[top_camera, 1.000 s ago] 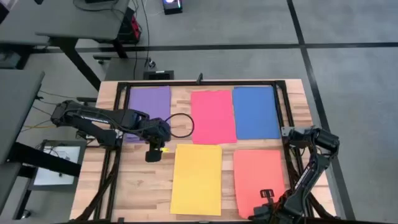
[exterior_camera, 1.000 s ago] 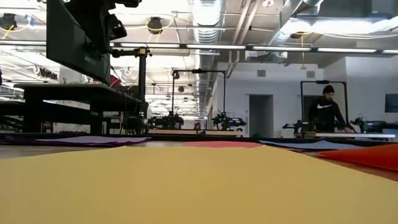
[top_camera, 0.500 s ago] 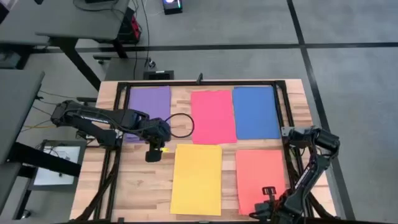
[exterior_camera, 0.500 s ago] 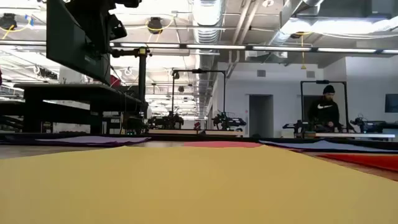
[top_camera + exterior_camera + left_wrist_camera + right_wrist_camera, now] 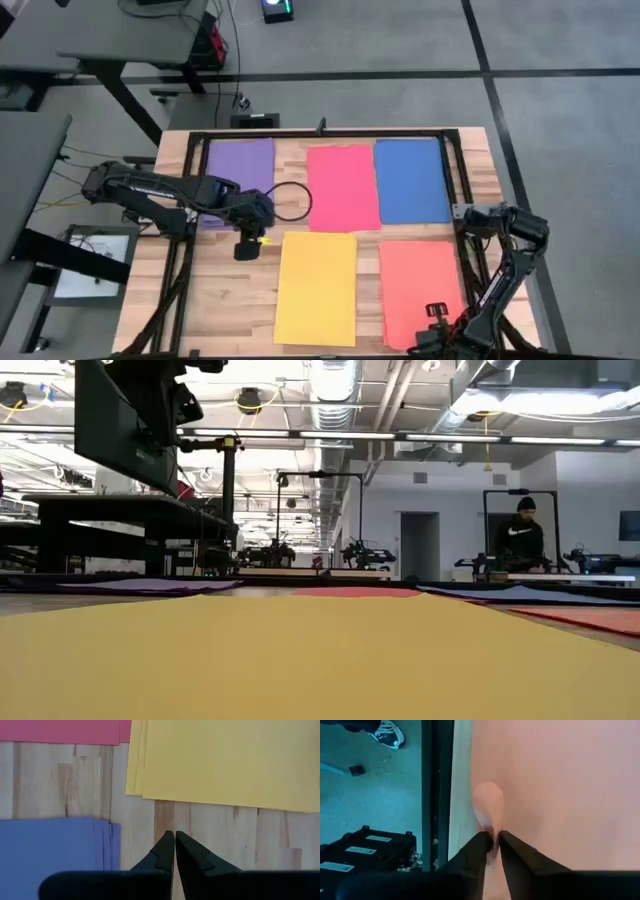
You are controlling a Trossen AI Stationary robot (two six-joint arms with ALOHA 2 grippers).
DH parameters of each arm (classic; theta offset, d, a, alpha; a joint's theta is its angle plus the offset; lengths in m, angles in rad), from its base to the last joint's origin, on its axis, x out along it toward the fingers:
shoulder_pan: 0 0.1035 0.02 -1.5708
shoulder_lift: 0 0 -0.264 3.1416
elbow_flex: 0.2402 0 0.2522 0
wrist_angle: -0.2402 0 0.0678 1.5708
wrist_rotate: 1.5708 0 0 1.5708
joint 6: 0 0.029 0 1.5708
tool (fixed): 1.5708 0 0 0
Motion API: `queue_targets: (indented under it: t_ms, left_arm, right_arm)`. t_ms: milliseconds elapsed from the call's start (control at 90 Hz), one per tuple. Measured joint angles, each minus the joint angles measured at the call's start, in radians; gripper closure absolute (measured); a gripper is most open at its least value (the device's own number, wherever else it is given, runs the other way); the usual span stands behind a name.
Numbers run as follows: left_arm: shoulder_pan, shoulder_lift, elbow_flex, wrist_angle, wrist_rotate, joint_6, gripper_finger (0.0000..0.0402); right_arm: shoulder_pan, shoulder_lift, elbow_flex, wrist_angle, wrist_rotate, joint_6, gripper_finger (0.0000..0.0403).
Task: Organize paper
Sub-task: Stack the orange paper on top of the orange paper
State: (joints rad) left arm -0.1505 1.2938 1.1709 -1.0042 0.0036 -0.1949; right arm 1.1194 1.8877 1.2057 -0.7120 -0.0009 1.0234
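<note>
Five coloured sheets of paper lie flat on the wooden table: purple (image 5: 240, 165), red (image 5: 343, 186) and blue (image 5: 411, 180) along the far side, yellow (image 5: 316, 288) and orange (image 5: 420, 280) nearer. My left gripper (image 5: 247, 250) hangs shut over bare wood between the purple and yellow sheets, touching nothing (image 5: 175, 837). At the table's near edge my right gripper (image 5: 432, 318) is shut on the orange sheet (image 5: 560, 780). My right gripper pinches the orange sheet between its two fingers, close to the sheet's near edge (image 5: 492, 836). The fingers come from above. A small hump of paper (image 5: 487, 802) rises just ahead of the fingertips. The remainder of the sheet lies flat on the table.
A black frame rail (image 5: 458, 170) runs around the table top, and a black cable loop (image 5: 290, 200) lies by the red sheet. Beyond the table's edge the right wrist view shows black cases (image 5: 365, 855) and a person's shoe (image 5: 387, 732) on the floor.
My right gripper has gone a little toward the table's right edge with the orange sheet. The sheet has slid that way. Its raised part has come down, and it now lies flat and straighter beside the yellow sheet.
</note>
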Motion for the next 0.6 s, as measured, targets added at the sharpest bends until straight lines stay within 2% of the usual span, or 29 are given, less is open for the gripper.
queue_targets:
  t_ms: [211, 600]
  left_arm:
    - [0.000, 0.000, 0.000, -0.001, 0.000, -0.011, 0.0402]
    - [0.000, 0.000, 0.000, -0.007, 0.001, -0.008, 0.0402]
  right_arm:
    - [-0.009, 0.026, 0.003, 0.011, -0.003, 0.053, 0.0332]
    - [-0.017, 0.026, 0.001, 0.020, 0.000, 0.136, 0.0330]
